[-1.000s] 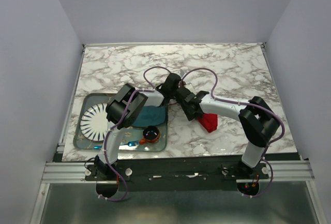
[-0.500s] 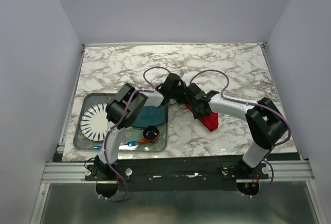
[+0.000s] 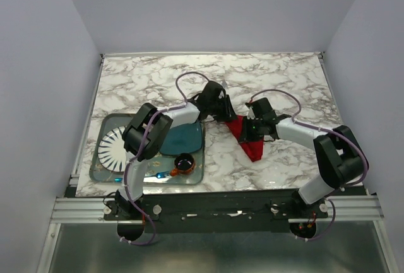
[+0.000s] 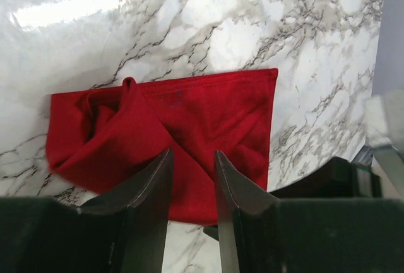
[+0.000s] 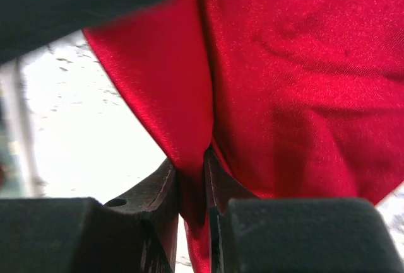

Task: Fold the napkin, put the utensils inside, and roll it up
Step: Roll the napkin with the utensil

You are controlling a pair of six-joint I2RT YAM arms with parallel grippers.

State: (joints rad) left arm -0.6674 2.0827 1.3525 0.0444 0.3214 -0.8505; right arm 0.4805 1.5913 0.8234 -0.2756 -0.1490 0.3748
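Note:
The red napkin (image 3: 251,144) lies crumpled on the marble table, just right of the centre. In the left wrist view the napkin (image 4: 189,115) is a loosely folded band with a raised crease at its left end. My left gripper (image 4: 191,159) hovers over its near edge, open, with nothing between the fingers. In the top view the left gripper (image 3: 226,115) stands at the napkin's far left corner. My right gripper (image 5: 191,162) is shut on a pinched fold of the napkin (image 5: 297,84); from above the right gripper (image 3: 249,130) sits on the cloth's upper part. A blue utensil is in view on the tray.
A glass tray (image 3: 101,162) at the near left holds a striped white plate (image 3: 117,147), a teal dish (image 3: 183,139), a small dark cup (image 3: 184,161) and a blue plastic utensil (image 3: 158,175). White walls close in the table at the back and both sides.
My right gripper has turned and closed on a fold of the napkin. My left gripper has let go of the cloth and opened. The napkin now spreads further left.

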